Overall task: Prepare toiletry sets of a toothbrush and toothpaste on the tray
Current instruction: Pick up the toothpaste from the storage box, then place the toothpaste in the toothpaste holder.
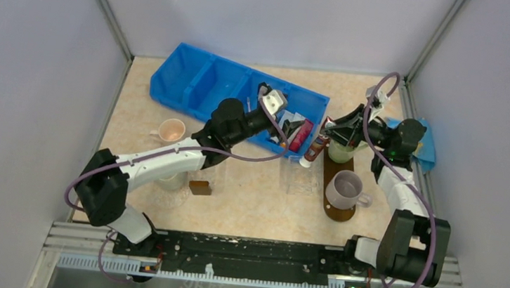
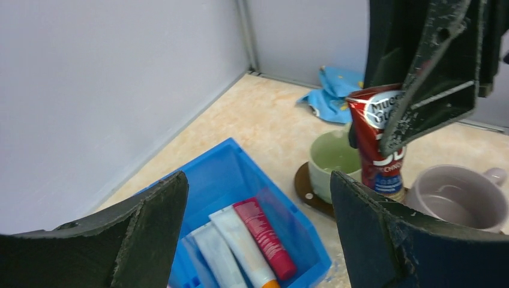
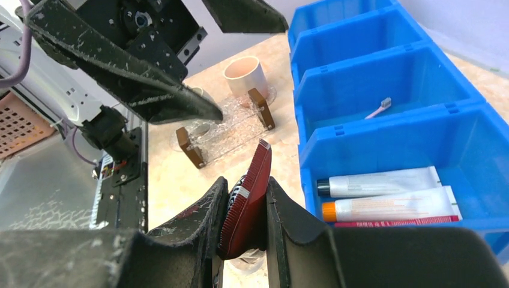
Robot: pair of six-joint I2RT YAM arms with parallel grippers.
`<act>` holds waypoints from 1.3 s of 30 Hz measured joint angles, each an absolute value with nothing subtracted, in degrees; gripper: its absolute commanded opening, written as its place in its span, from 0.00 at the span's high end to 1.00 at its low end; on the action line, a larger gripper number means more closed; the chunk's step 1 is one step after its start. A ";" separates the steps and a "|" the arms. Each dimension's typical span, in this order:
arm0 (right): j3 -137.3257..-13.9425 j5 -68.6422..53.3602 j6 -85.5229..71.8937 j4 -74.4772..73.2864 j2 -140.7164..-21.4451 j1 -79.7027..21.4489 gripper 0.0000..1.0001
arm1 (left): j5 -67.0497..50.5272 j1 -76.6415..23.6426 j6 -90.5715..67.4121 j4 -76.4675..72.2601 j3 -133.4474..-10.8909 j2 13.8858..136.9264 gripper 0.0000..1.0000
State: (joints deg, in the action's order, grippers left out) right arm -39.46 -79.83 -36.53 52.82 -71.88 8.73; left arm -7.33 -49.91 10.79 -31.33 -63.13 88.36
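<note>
My right gripper (image 3: 245, 183) is shut on a dark red toothpaste tube (image 3: 247, 201), which hangs cap down (image 1: 315, 148) just left of the dark brown oval tray (image 1: 334, 167). My left gripper (image 2: 258, 231) stands wide open over the blue bin's end compartment (image 2: 240, 174) and holds nothing. Below it lie two white tubes (image 2: 243, 243) and a red tube (image 2: 265, 238). A thin pink toothbrush (image 3: 379, 108) lies in the neighbouring compartment. In the top view my left gripper (image 1: 287, 131) is at the bin's right end.
A green mug (image 1: 340, 151) and a mauve mug (image 1: 344, 188) stand on the tray. A pink mug (image 1: 170, 130), a small brown block (image 1: 199, 187) and a clear holder (image 3: 225, 126) are on the table left of centre. A blue cloth (image 1: 427, 145) lies far right.
</note>
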 measured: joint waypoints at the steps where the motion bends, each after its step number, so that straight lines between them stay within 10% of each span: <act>1: -39.53 -79.79 -34.57 50.68 -71.68 8.73 1.00 | -6.26 -49.71 10.94 -31.40 -62.89 88.20 0.08; 18: -57.10 -72.62 30.98 -23.73 -70.91 0.84 1.00 | 2.04 -48.12 12.93 -33.52 -60.88 86.98 0.06; 39: -56.07 -71.94 38.17 -25.02 -72.86 -6.44 1.00 | 2.61 -47.83 13.41 -34.72 -60.86 86.98 0.06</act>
